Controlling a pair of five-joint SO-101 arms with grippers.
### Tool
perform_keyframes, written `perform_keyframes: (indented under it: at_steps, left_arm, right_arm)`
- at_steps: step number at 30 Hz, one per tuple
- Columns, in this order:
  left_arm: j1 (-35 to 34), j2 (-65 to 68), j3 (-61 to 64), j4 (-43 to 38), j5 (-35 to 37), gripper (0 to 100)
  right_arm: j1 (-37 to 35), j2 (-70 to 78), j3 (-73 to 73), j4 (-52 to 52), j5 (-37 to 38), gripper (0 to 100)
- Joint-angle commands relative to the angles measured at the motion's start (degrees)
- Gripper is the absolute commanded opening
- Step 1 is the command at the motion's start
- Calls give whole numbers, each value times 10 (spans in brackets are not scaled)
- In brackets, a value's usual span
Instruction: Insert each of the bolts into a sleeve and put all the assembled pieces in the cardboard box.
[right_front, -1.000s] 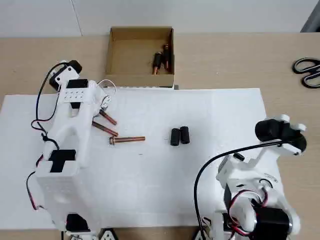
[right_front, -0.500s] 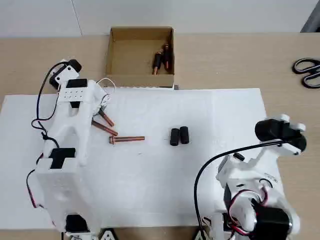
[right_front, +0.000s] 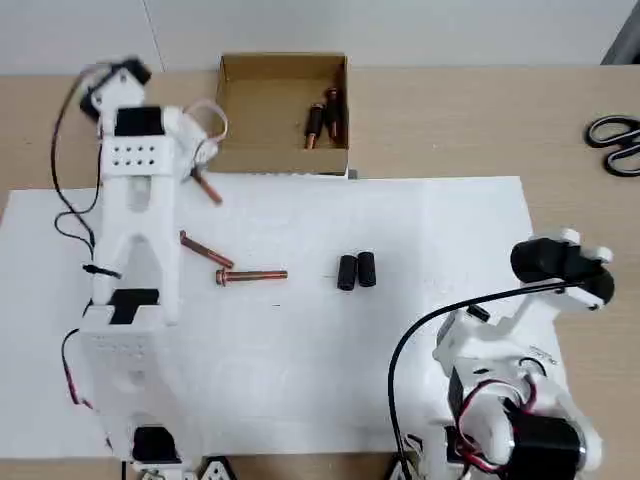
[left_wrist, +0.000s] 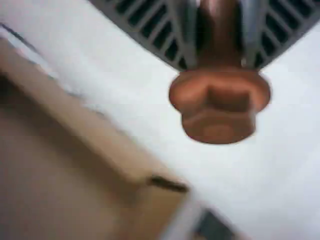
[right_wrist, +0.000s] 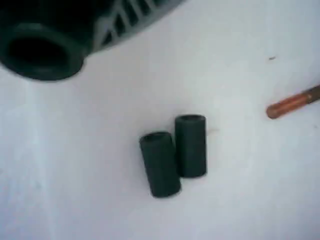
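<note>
My left gripper (right_front: 203, 178) is shut on a copper bolt (right_front: 208, 189), held in the air by the near left corner of the cardboard box (right_front: 232, 100). In the left wrist view the bolt's hex head (left_wrist: 219, 107) hangs below the gripper (left_wrist: 220, 25), with the box wall (left_wrist: 95, 145) beside it. Two more bolts (right_front: 205, 250) (right_front: 252, 275) lie on the white foam sheet (right_front: 420, 220). Two black sleeves (right_front: 347, 272) (right_front: 368, 268) lie side by side mid-sheet. My right gripper (right_front: 545, 262) is at the near right, shut on a black sleeve (right_wrist: 42, 47).
Assembled pieces (right_front: 322, 118) lie in the box's right part. Scissors (right_front: 615, 143) rest on the wooden table at the far right. The right wrist view looks down on the two loose sleeves (right_wrist: 160, 164) (right_wrist: 191, 145) and a bolt tip (right_wrist: 295, 101).
The left arm has lifted one bolt off the foam and carried it away from the other two, toward the box. The right arm has stayed still.
</note>
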Motion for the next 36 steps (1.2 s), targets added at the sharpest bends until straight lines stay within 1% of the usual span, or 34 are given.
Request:
perform_keyframes:
  at_steps: [1,3,6,9,13,17,20,23,25,29,32,36]
  left_arm:
    - [33,-11,-167,70,-28,6]
    - [49,-11,-232,105,-39,6]
    - [56,-14,-293,105,-46,6]
    - [58,-64,-353,105,-86,6]
    - [59,-168,-349,105,-135,6]
    - [38,-270,-302,105,-169,6]
    - [8,-360,-261,105,-210,6]
    - [-26,-447,-186,105,-222,6]
    - [-52,-510,-130,105,-228,6]
    - [-72,-642,-7,104,-255,6]
    - [-72,-727,88,103,-256,6]
    - [-71,-823,225,63,-228,6]
  right_arm:
    - [1,-5,-71,-15,34,2]
    - [1,-5,-83,-15,61,2]
    - [1,-5,-105,-1,102,2]
    - [1,-5,-143,0,138,2]
    - [1,-5,-149,-5,156,2]
    - [0,-3,-146,-6,157,2]
    - [-25,-5,-133,-6,170,2]
    - [-47,-5,-124,-8,171,2]
    - [-64,-5,-113,-36,174,2]
    - [-80,-4,-98,-73,175,2]
    - [-87,-5,-73,-84,174,2]
    - [-87,-5,-26,-87,173,3]
